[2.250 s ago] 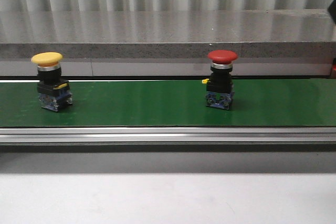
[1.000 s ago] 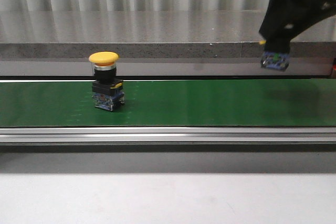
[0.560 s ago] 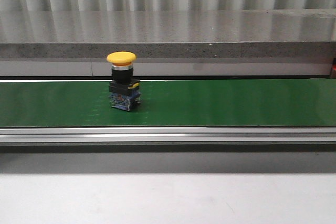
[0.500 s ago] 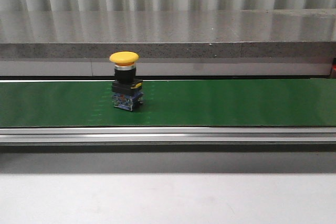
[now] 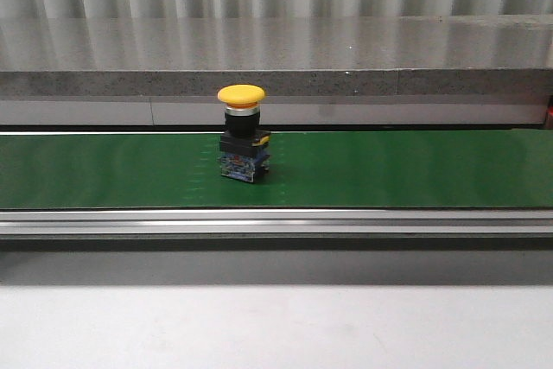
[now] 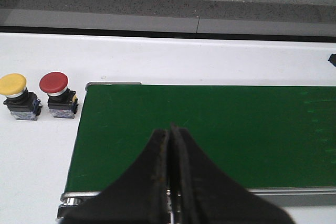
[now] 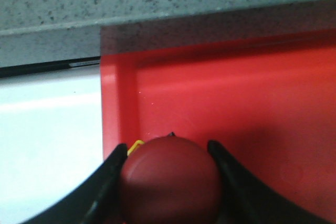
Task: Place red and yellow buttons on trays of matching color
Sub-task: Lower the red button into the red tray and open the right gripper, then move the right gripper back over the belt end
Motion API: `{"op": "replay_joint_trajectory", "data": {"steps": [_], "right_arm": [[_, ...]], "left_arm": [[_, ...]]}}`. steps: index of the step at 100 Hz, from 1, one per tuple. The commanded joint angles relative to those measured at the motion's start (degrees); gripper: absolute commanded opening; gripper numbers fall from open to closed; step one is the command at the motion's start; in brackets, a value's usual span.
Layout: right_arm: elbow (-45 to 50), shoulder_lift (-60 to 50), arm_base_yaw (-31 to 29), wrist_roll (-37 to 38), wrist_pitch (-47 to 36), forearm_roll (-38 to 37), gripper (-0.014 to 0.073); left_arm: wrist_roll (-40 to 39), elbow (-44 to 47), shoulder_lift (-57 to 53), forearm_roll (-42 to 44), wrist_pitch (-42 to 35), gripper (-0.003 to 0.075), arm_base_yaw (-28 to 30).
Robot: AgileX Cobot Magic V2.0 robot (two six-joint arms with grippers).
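In the right wrist view the right gripper (image 7: pixel 169 182) is closed on a red button (image 7: pixel 170 181), its two fingers pressed against either side of the round cap. The button hangs over the red tray (image 7: pixel 252 103), just inside the tray's near corner; I cannot tell whether its base touches the floor yet. This is a hard plastic switch with a smooth domed cap and a blocky base. I judge it light and stiff, not fragile, but top-heavy and likely to tip if let go at a tilt. The glossy dome may slip, so the neck under the cap looks like the safer hold.

The left gripper (image 6: pixel 171 174) has its fingers shut together with nothing between them, poised above the near end of the green belt (image 6: pixel 210 129). Beside that end of the belt, on the white table (image 6: pixel 31 150), stand a spare yellow button (image 6: pixel 17 96) and a spare red one (image 6: pixel 56 94), upright and side by side.

Farther out, in the front view, a yellow button (image 5: pixel 243 131) stands upright on the belt, a little left of its middle, with no gripper near it. It should handle like the red one. No yellow tray is in view. Behind the belt runs a grey stone ledge (image 5: pixel 276 54).
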Motion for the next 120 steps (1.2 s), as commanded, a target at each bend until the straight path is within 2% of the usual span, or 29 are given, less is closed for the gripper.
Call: {"op": "replay_joint_trajectory", "data": {"steps": [1,28,36,46,63,72,98,120], "right_arm": [[-2.2,-2.2,-0.3,-0.6,-5.0,0.6,0.0096],[-2.2,0.0,-0.3,-0.6,-5.7,0.6,0.0096],[-2.2,0.3,-0.3,-0.6,-5.9,0.6,0.012],[-2.2,0.5,-0.3,-0.6,-5.9,0.6,0.0216],[-2.2,0.5,-0.3,-0.6,-5.7,0.6,0.0449],[-2.2,0.1,-0.3,-0.6,-5.6,0.6,0.0511],[-2.3,-5.3,-0.3,-0.6,-4.7,0.6,0.0525],[-2.0,-13.4,-0.1,-0.6,2.6,0.6,0.0525]], "left_arm": [[-0.1,-1.6,-0.1,-0.4,-4.2,-0.002,-0.4],[-0.1,-1.6,-0.1,-0.4,-4.2,-0.002,-0.4],[-0.1,-1.6,-0.1,-0.4,-4.2,-0.002,-0.4],[-0.1,-1.6,-0.1,-0.4,-4.2,-0.002,-0.4],[-0.1,-1.6,-0.1,-0.4,-4.0,-0.002,-0.4],[-0.1,-1.6,-0.1,-0.4,-4.0,-0.002,-0.4],[-0.1,-1.6,-0.1,-0.4,-4.0,-0.002,-0.4],[-0.1,-1.6,-0.1,-0.4,-4.0,-0.002,-0.4]]}}
